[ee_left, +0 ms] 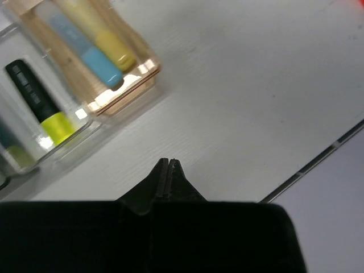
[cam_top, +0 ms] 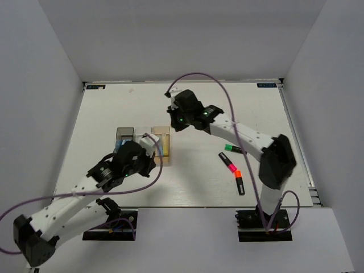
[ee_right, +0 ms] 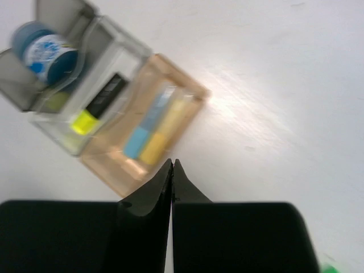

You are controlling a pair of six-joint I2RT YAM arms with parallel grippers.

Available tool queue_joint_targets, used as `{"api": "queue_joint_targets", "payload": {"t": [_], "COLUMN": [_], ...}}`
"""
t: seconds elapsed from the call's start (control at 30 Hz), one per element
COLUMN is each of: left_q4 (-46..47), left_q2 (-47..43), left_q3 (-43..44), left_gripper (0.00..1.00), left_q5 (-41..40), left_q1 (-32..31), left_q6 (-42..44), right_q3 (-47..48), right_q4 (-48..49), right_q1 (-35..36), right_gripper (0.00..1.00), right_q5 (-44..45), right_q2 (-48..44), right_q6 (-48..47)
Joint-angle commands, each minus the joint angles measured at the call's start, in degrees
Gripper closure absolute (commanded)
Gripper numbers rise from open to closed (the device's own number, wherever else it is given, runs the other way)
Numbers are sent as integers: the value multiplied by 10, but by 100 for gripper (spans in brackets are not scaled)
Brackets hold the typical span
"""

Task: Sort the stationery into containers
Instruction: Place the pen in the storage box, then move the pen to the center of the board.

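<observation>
Well right of the tan tray (cam_top: pixel 162 132), three highlighters (cam_top: pixel 228 163) lie unsorted (green, pink, orange ends); my left gripper (ee_left: pixel 169 162) and right gripper (ee_right: pixel 172 162) are both pressed together, empty. Descending closed, I risk shoving one aside.

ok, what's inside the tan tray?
The tan tray holds a light-blue marker and a yellow marker, lying side by side. Nothing else shows in it. The floor beneath them is covered, so anything under them can't be seen.
</observation>
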Motion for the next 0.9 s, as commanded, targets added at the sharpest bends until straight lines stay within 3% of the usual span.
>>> {"api": "queue_joint_targets", "payload": {"t": [0.0, 0.07, 0.2, 0.23, 0.27, 0.3, 0.33, 0.37, 0.4, 0.5, 0.53, 0.6, 0.63, 0.7, 0.77, 0.87], "left_q4": [56, 73, 86, 89, 93, 95, 103, 111, 123, 102, 91, 55, 47, 22, 22, 42], "left_q2": [84, 153, 279, 296, 328, 361, 375, 388, 428, 502, 518, 582, 606, 648, 661, 678], "left_q3": [58, 99, 176, 184, 208, 216, 223, 235, 247, 310, 347, 414, 427, 466, 477, 486], "left_gripper": [100, 100, 100, 98, 79, 64, 60, 58, 49, 26, 24, 22, 20, 11, 11, 15], "left_q5": [27, -22, -87, -95, -100, -101, -99, -89, -82, -77, -66, -58, -59, -68, -85, -103], "left_q1": [-44, -92, -130, -132, -131, -133, -131, -134, -131, -133, -133, -137, -140, -149, -158, -171], "left_q6": [-34, -65, -162, -240, -269, -298, -365, -385, -439, -521, -532, -584, -603, -660, -686, -729], "right_q3": [-114, -159, -242, -261, -310, -323, -334, -362, -376, -396, -403, -404, -404, -408, -412, -416], "right_q4": [74, 33, -51, -48, -49, -50, -55, -55, -65, -68, -70, -71, -69, -66, -62, -56], "right_q1": [-23, -65, -146, -162, -178, -186, -193, -225, -244, -283, -300, -327, -333, -348, -365, -382], "right_gripper": [100, 100, 57, 54, 52, 66, 84, 95, 100, 100, 91, 87, 77, 69, 58, 55], "right_q5": [218, 240, 205, 195, 188, 180, 167, 161, 131, 106, 95, 59, 44, 28, 28, 50], "right_q2": [-113, -128, -207, -218, -246, -260, -294, -307, -329, -363, -372, -379, -379, -380, -380, -407], "right_q6": [-117, -105, -77, -76, -76, -74, -74, -73, -72, -70, -72, -91, -98, -118, -159, -172]}}
